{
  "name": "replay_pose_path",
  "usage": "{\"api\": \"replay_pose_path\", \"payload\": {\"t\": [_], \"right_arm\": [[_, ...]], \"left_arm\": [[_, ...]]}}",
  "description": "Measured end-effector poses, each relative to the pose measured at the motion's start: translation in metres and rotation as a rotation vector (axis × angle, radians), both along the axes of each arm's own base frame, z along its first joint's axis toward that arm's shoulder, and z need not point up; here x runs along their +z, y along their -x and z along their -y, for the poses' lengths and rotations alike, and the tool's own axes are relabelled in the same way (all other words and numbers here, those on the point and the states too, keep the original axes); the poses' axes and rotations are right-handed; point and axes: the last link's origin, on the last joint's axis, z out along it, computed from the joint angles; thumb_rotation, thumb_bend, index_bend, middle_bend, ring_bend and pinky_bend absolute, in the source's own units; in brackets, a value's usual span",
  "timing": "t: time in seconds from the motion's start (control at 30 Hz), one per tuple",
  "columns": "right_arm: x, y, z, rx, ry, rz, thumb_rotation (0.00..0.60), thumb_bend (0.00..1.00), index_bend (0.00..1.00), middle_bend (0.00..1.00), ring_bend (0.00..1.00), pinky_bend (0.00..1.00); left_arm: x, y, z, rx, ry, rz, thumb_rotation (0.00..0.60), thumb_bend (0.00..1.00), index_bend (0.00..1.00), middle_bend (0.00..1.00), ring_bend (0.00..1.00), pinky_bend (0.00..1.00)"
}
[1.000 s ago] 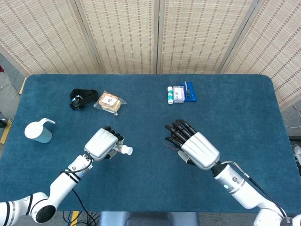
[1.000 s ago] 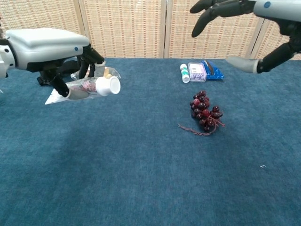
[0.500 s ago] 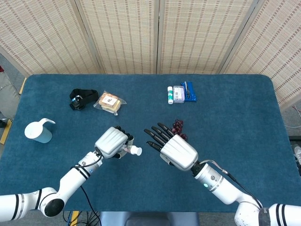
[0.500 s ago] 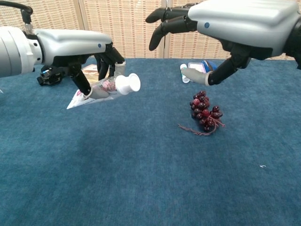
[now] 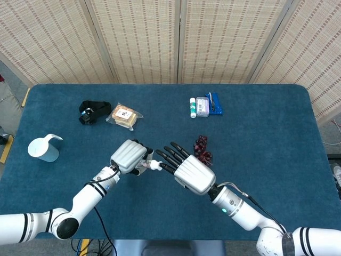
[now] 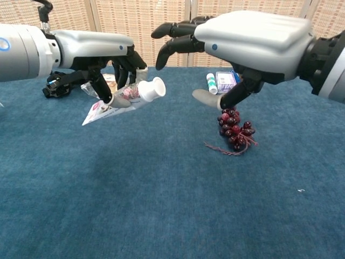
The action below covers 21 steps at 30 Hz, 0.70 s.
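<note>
Gripping crinkled soft tube point(image 6: 121, 101), round white cap: left hand point(image 5: 129, 156).

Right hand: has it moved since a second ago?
Yes. The right hand has swung leftward, off the grape bunch, toward the tube held by the left hand.

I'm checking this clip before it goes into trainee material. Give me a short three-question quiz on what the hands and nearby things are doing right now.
1. True or false: the left hand holds a squeeze tube with a white cap above the table.
2. What lies on the blue table under the right hand?
A. grapes
B. a mug
C. a banana
3. Fill in: the right hand holds nothing and its fingers are ____.

Key: 1 true. 2 A, the bunch of dark grapes. 3 apart, reaching toward the tube's cap without a grip on it.
</note>
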Motion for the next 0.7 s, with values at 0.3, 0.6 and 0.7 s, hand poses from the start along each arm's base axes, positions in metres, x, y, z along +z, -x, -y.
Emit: {"api": "replay_pose_path", "payload": {"t": [0.3,0.6,0.7], "right_arm": [[-0.007,0.001,0.002,0.0,0.006,-0.015,0.6,0.39,0.25,0.01,0.0,0.0],[-0.015,-0.001,0.005,-0.001,0.0,-0.018,0.6,0.39,0.25,0.01,0.0,0.0],[-0.017,-0.001,0.006,-0.001,-0.002,-0.022,0.6,0.39,0.25,0.01,0.0,0.0]], "left_arm": [[0.001,-0.003,0.001,0.015,0.016,0.004,0.6,0.37,0.57,0.71,0.48,0.33],[0.001,-0.004,0.001,0.018,0.015,0.006,0.6,0.37,0.57,0.71,0.48,0.33],[0.001,-0.004,0.001,0.02,0.016,0.007,0.6,0.37,0.57,0.71,0.48,0.33]]}}
